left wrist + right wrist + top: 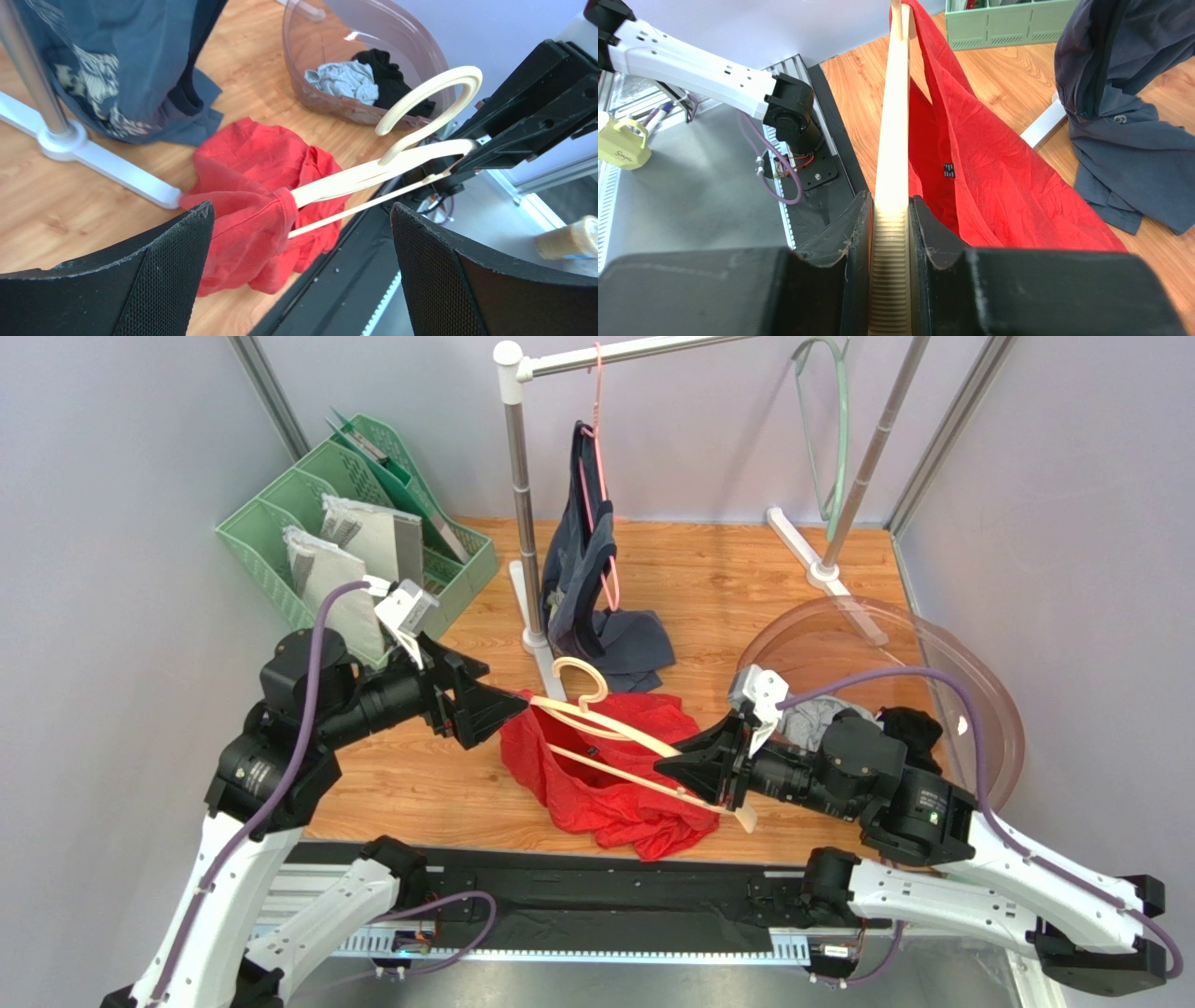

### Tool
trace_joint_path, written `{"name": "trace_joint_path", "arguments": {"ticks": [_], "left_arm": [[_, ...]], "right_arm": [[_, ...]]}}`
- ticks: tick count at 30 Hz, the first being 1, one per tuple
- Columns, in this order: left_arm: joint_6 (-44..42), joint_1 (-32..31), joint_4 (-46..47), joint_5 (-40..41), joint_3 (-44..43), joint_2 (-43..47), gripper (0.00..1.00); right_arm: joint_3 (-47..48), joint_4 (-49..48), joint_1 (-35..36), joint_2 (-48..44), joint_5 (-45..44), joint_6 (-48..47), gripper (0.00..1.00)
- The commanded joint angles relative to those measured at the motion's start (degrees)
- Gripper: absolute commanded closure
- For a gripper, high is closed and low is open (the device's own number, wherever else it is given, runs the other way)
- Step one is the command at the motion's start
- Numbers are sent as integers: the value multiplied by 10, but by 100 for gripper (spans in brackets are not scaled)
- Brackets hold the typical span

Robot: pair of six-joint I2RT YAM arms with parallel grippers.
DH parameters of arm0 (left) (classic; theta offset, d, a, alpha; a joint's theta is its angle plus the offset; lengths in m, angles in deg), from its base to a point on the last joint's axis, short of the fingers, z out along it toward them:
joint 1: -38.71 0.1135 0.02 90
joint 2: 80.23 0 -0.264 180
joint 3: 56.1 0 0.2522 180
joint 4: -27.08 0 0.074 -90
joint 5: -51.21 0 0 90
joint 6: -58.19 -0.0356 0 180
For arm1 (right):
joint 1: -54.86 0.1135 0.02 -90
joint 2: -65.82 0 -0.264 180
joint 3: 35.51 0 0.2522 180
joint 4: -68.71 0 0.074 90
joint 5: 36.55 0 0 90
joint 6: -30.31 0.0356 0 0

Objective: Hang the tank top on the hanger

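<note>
The red tank top lies bunched on the wooden table, with one strap looped over the left end of the cream hanger. My right gripper is shut on the hanger's right end and holds it above the table, hook toward the back. In the right wrist view the hanger runs straight out from the shut gripper, with the tank top hanging to its right. My left gripper is open at the strap end. In the left wrist view its fingers flank the draped tank top and hanger without touching.
A rail stand holds a navy top on a pink hanger; its hem lies on the table behind the tank top. A mint hanger hangs at back right. A green rack stands back left. A clear tub holds grey and black cloths.
</note>
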Motion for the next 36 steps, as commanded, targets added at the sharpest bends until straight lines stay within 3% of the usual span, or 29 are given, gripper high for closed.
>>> {"name": "trace_joint_path", "arguments": {"ticks": [1, 7, 15, 32, 35, 36], "left_arm": [[-72, 1, 11, -2, -16, 20, 1], [-146, 1, 39, -74, 10, 41, 1], [-184, 1, 69, -228, 26, 3, 1], [-244, 1, -1, -287, 63, -14, 4], [-245, 1, -1, -292, 68, -15, 9], [-245, 1, -1, -293, 70, -17, 17]], "right_arm": [[19, -55, 3, -29, 8, -11, 100], [46, -37, 3, -29, 23, -9, 100], [75, -13, 3, -23, 59, -2, 100], [93, -11, 2, -29, 44, 1, 100], [94, -12, 3, -27, 44, 0, 100], [94, -11, 3, -26, 42, -1, 100]]}}
